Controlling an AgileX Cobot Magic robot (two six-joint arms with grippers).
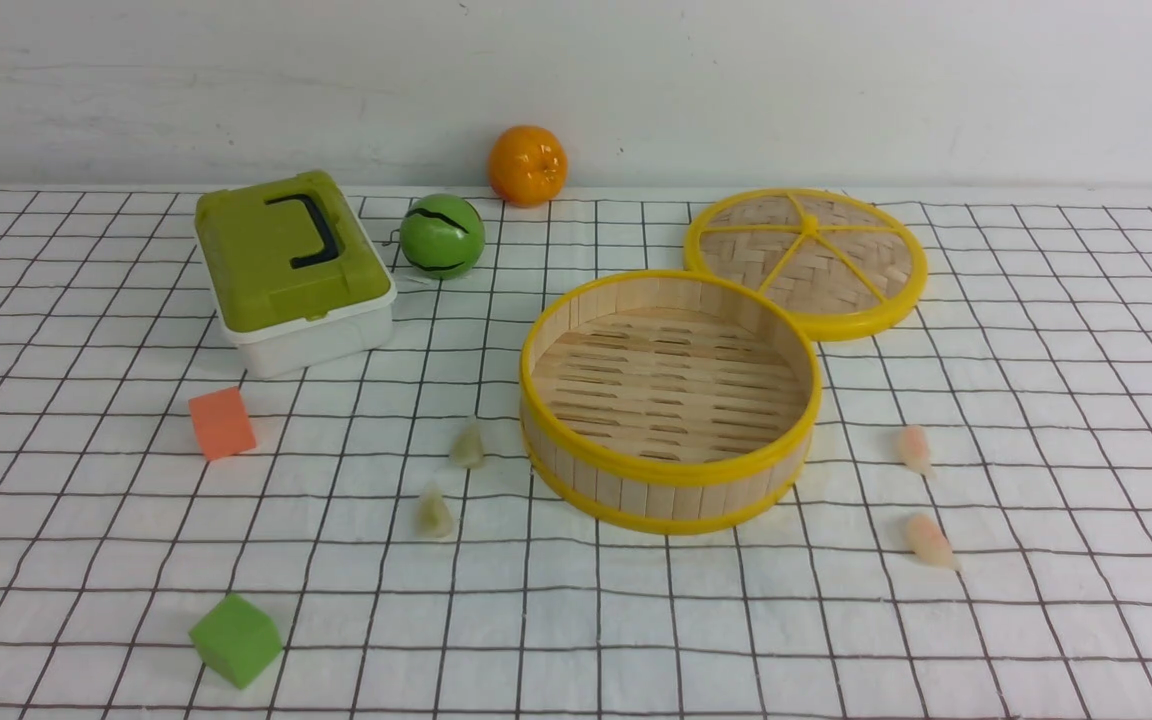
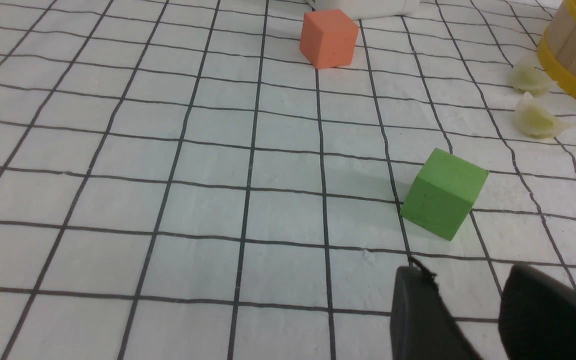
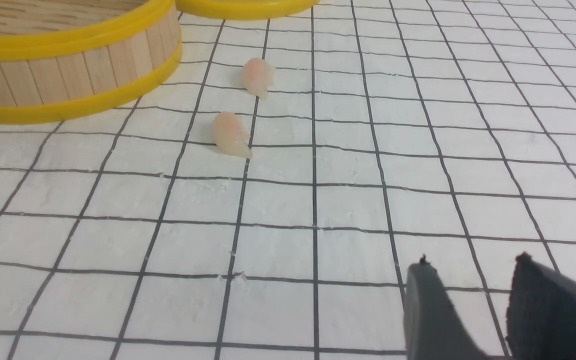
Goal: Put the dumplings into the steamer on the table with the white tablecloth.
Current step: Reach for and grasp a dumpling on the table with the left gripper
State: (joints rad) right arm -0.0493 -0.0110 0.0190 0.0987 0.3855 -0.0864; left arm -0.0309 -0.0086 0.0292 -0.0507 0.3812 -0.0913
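The nearer pink dumpling [image 3: 230, 134] lies on the tabletop [image 3: 318, 210] ahead of the right tool [image 3: 473, 262], off toward the steamer [image 3: 68, 75], its long axis roughly toward the tool; the nearer green dumpling [image 2: 535, 120] lies likewise ahead of the left tool [image 2: 463, 274]; both tools stand apart, empty

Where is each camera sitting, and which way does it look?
Front view: sits between the arms and looks forward over the table at the steamer, lid and box; no arm shows.
Left wrist view: sits on the left wrist and looks down at the green cube, orange cube and green dumplings; the open left gripper shows.
Right wrist view: sits on the right wrist and looks at the pink dumplings; the open right gripper shows.
Shared: all three views show the steamer.
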